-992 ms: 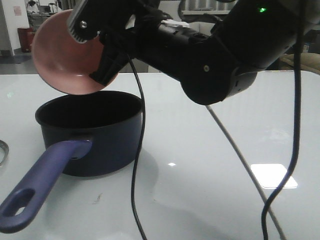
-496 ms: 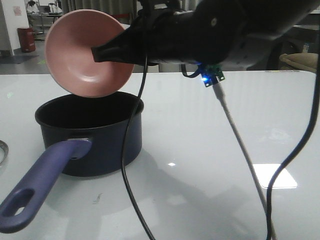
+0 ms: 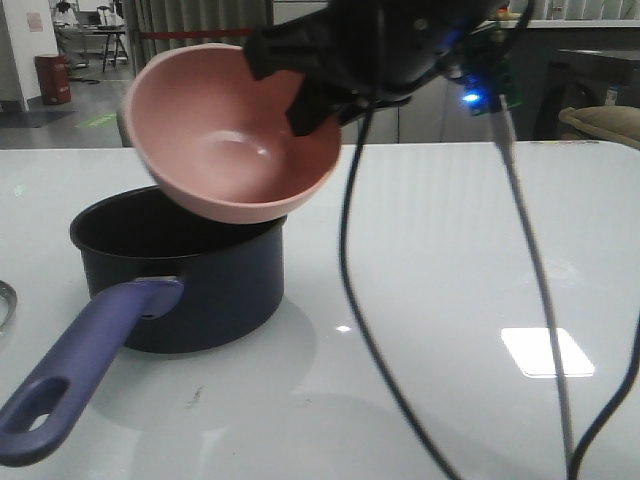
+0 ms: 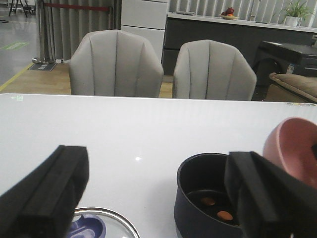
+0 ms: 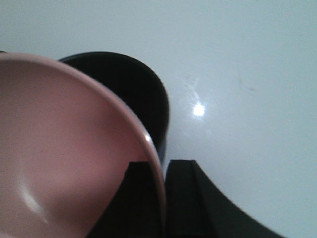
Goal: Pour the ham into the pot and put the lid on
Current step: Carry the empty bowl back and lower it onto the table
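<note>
At the far left table point(image 3: 450, 260) edge, only a sliver of the lid point(image 3: 6, 303) visible in the front view; in the left wrist view, cut off low, part of its steel rim and blue knob point(image 4: 101, 229). Left gripper point(image 4: 153, 198) spread wide, nothing between the fingers. One pot point(image 3: 180, 265), handle toward the camera, holding two visible bits of ham point(image 4: 217, 208). One pink bowl point(image 3: 235, 135) tilted just above the pot's rim, showing nothing inside. Right gripper point(image 5: 163, 198) clamped on the bowl's rim, mostly blurred in the front view.
</note>
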